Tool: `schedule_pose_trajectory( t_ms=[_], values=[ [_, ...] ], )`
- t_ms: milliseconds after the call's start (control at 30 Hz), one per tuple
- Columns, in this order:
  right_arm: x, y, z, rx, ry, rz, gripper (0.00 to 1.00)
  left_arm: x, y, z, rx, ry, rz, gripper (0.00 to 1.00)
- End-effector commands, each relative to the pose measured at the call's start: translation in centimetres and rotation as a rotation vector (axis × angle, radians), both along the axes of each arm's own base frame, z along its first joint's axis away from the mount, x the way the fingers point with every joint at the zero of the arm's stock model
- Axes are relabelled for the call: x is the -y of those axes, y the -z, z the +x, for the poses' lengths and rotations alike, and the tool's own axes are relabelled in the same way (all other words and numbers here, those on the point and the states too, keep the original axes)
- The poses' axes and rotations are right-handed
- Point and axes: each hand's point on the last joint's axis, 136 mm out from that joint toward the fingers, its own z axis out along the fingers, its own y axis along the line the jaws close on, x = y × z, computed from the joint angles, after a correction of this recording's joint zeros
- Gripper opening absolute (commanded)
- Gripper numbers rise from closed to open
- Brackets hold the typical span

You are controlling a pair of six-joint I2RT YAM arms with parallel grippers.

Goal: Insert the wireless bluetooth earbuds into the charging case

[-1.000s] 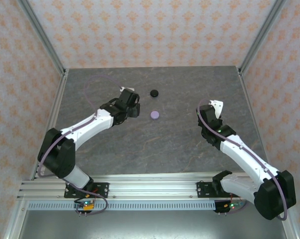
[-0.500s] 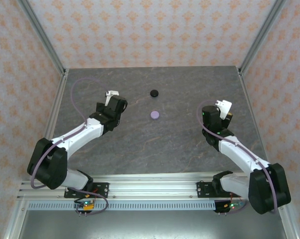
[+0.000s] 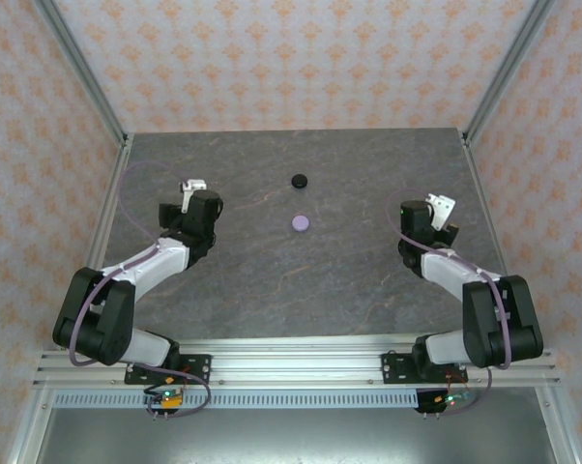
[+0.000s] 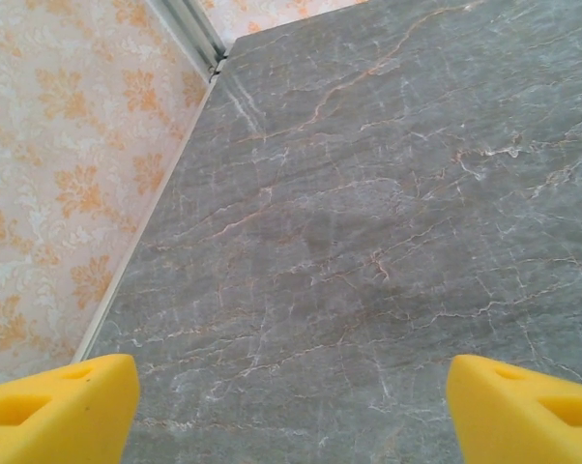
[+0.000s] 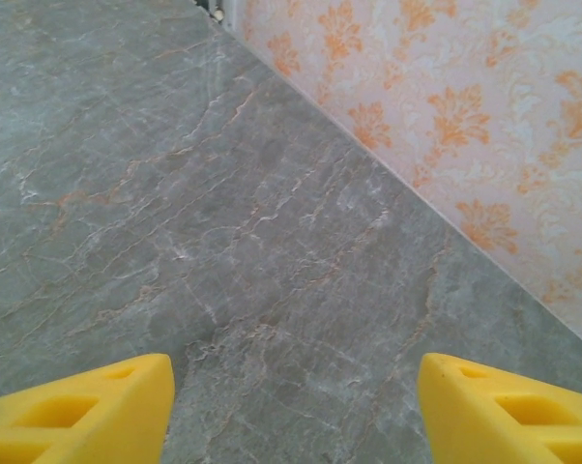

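Fingers (image 4: pixel 59 406) of the left gripper (image 4: pixel 291 375) are yellow and stand wide apart at the bottom corners of the left wrist view; nothing is between them but bare grey table (image 3: pixel 349 280), and they grip nothing. On the right gripper (image 5: pixel 296 372) the two yellow fingers are likewise spread wide, with only marbled table between them and nothing held.

From above, the left gripper is over the left part of the table, near the left wall (image 4: pixel 59 145), its arm folded back toward its base; the right gripper is over the right part, close to the table's right edge, its arm also folded close. Both are well apart from the cases.

The black case (image 3: pixel 299 181) lies near the middle of the table toward the far side; the lavender case (image 3: pixel 302 223) lies just nearer the bases, almost in line with it, close to it but not touching. Each shows as a small round disc lying flat; whether the lids are up or down I cannot tell. The earbuds are too small to make out from above, so I cannot say where they lie.

The left wrist view takes in the patterned wall along the table's left edge; the right wrist view takes in the same orange-patterned paper along the right edge.
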Motion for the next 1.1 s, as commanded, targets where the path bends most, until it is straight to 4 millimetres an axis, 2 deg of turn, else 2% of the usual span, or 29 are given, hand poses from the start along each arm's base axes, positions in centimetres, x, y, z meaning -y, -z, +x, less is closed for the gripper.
schedule_pose_trajectory(
  t_ms=[0,100,267,433,600,1067],
  values=[
    [-0.4,-0.9,1.4,0.067,-0.032,0.042,0.69,-1.0,1.3,0.1,0.044,-0.011,-0.035,0.86],
    [-0.5,-0.5,1.7,0.097,-0.07,0.086,0.7,-1.3,2.0,0.1,0.058,0.013,-0.095,0.9],
    [-0.7,-0.4,2.1,0.15,-0.13,0.137,0.72,-0.1,2.0,0.5,0.146,0.165,-0.193,0.92],
    [-0.8,-0.4,2.1,0.182,-0.164,0.111,0.73,0.9,1.9,0.8,0.203,0.256,-0.264,0.92],
    [-0.9,-0.7,1.8,0.259,-0.19,0.092,0.77,0.7,2.4,0.8,0.236,0.278,-0.284,0.92],
    [-2.7,2.2,3.5,0.194,-0.302,0.109,0.81,0.0,4.1,1.0,0.248,0.26,-0.32,0.92]
  ],
)
